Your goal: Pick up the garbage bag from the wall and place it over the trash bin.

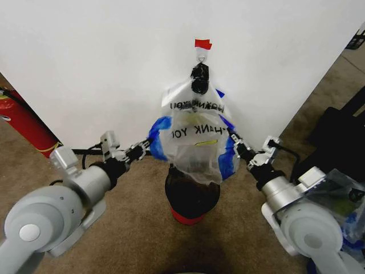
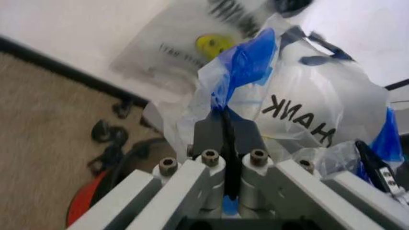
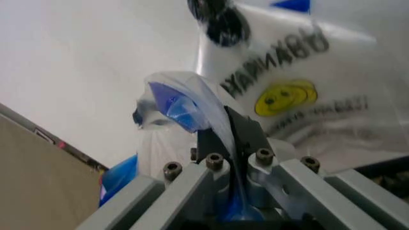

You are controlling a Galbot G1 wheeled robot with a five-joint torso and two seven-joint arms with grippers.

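Close against the wall (image 1: pixel 85 68), with carpet open on both sides: a red extinguisher (image 1: pixel 23 123) well off to the left, dark clutter (image 1: pixel 336 142) off to the right near the wall's far edge. Hung from the hook (image 1: pixel 201 56) under a scrap of red tape (image 1: pixel 202 43), a whitish bag (image 1: pixel 191 94) with a yellow smiley. In front of it, the bag (image 1: pixel 194 142), spread wide between both arms, blue edges (image 1: pixel 157 134) pulled outward, lower part drooping onto the bin (image 1: pixel 191 197) standing directly below, red base on the carpet just off the baseboard. Left gripper (image 1: pixel 144 149) reaching forward and inward from the left, low, at the bag's left blue edge; in the left wrist view, left gripper (image 2: pixel 225 132) jaws together, clamped on a twist of blue plastic. Right gripper (image 1: pixel 238 147) mirrored on the other side, at about the same height; in the right wrist view, right gripper (image 3: pixel 233 136) jaws likewise pinched on a blue fold, film bunched over the tips. Not yet over the bin's rim on the near side, not hidden by the plastic.
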